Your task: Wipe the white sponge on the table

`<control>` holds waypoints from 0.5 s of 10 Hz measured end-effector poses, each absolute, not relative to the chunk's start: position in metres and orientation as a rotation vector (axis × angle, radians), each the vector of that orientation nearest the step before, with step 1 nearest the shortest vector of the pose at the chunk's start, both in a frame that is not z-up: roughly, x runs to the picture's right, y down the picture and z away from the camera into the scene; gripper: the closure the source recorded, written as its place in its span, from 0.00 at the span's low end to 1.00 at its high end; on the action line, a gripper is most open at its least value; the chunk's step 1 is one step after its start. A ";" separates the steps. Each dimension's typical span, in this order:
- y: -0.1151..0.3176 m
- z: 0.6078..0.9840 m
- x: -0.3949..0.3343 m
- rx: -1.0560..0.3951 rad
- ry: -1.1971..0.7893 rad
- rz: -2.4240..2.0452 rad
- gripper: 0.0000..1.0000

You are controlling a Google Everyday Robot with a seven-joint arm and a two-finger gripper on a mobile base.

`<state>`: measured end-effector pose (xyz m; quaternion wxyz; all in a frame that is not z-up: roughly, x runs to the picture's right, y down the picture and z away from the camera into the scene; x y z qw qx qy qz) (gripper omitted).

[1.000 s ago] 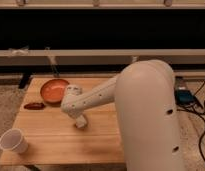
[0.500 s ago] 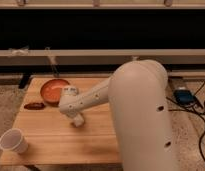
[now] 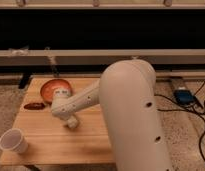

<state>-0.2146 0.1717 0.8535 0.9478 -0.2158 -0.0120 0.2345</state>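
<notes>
Gripper (image 3: 72,122), fingers closed, tips down on table (image 3: 46,136), shifted since half a second ago toward paper cup (image 3: 12,141) side. White sponge not separable from pale fingertips; orange bowl (image 3: 49,90) beyond fingers.

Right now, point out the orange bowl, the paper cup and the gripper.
orange bowl (image 3: 47,90): camera view, left inner wall.
paper cup (image 3: 15,148): camera view, side wall.
gripper (image 3: 72,122): camera view, its tip, low over mid table (image 3: 61,145).

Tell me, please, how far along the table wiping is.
Done: the gripper is shut and low at the table, left of centre. In hand: the pale lump at its tip, likely the white sponge, seems to meet the wood. Left: wiping leaves no visible trace, so I cannot tell.
</notes>
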 end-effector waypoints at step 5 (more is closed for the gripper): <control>0.190 0.844 -0.230 -0.469 -0.051 0.415 1.00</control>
